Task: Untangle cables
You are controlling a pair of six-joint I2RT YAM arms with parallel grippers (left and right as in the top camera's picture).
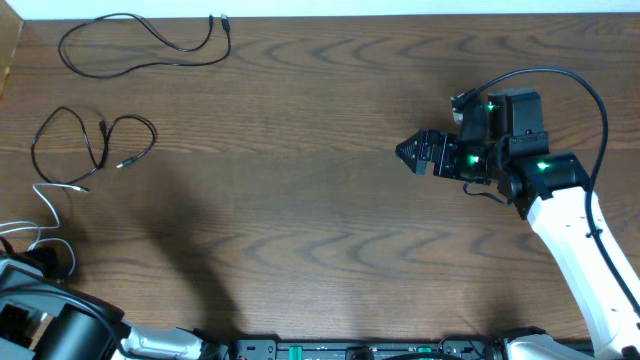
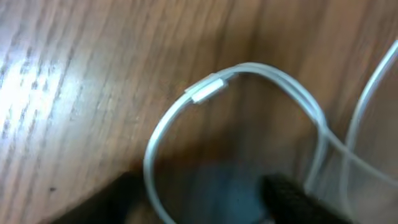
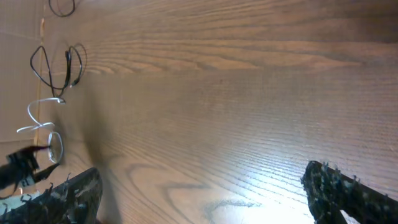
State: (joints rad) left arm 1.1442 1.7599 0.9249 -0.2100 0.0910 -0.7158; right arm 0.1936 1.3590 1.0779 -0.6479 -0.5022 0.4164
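Observation:
Three cables lie at the table's left. One black cable (image 1: 150,40) is spread in a loose loop at the far left corner. A second black cable (image 1: 90,145) lies looped below it. The white cable (image 1: 45,205) runs from beside that loop toward my left gripper (image 1: 50,258). In the blurred left wrist view the white cable (image 2: 249,71) and its plug (image 2: 208,88) curve over the wood, and one strand drops between the parted fingers of my left gripper (image 2: 199,205). My right gripper (image 1: 412,152) hangs open and empty over the right half, far from the cables.
The right wrist view looks left across bare wood past my right gripper (image 3: 202,193) to the looped black cable (image 3: 59,65) and the white cable (image 3: 43,124). The right arm's thick black cable (image 1: 590,90) arcs at the far right. The table's left edge (image 1: 8,60) is near the cables.

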